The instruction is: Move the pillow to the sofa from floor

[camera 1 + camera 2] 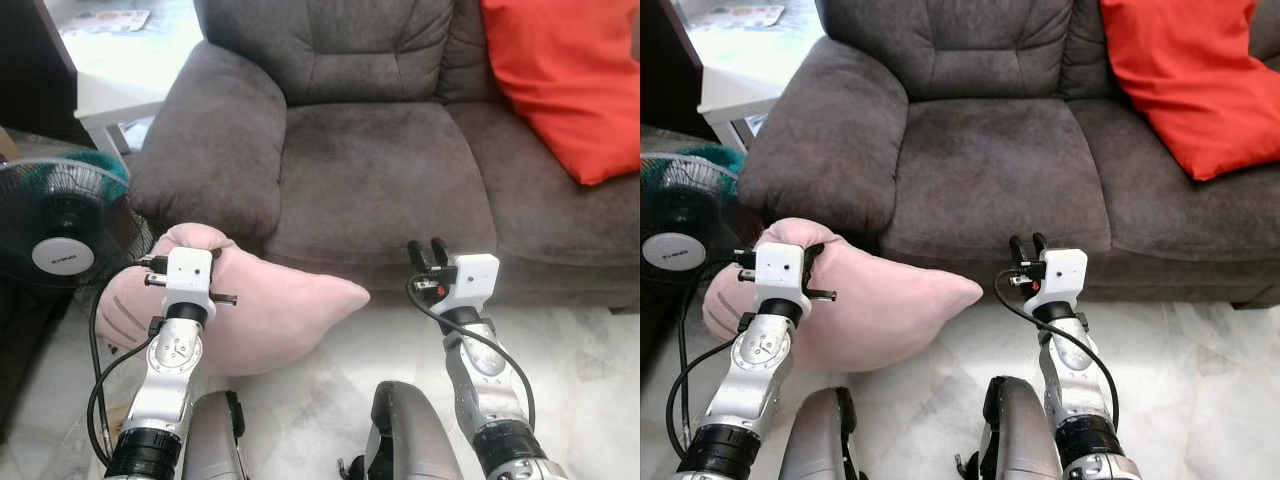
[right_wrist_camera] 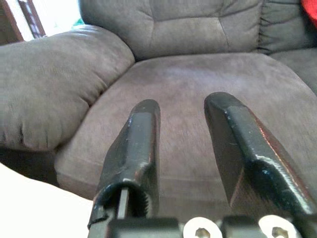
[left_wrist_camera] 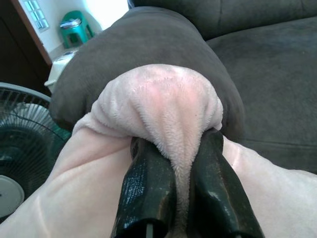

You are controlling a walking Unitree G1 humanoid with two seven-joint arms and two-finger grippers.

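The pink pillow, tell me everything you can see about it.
The pink pillow is a soft, plush cushion with a fleecy surface, pale pink with a few dark stripes at its left end. It sits low in front of the grey sofa, beside the armrest, one corner pointing toward the right gripper. The left gripper is shut on a bunched fold at its top, squeezing the fabric into a rounded bulge between the black fingers. A fan stands just beyond it on the robot's left.

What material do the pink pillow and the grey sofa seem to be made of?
Pillow: looks like soft plush fleece, matte; its fuzzy nap bunches between the left gripper fingers. Sofa: probably microfibre or suede-like fabric, matte, with faint brushed shading and stitched seams.
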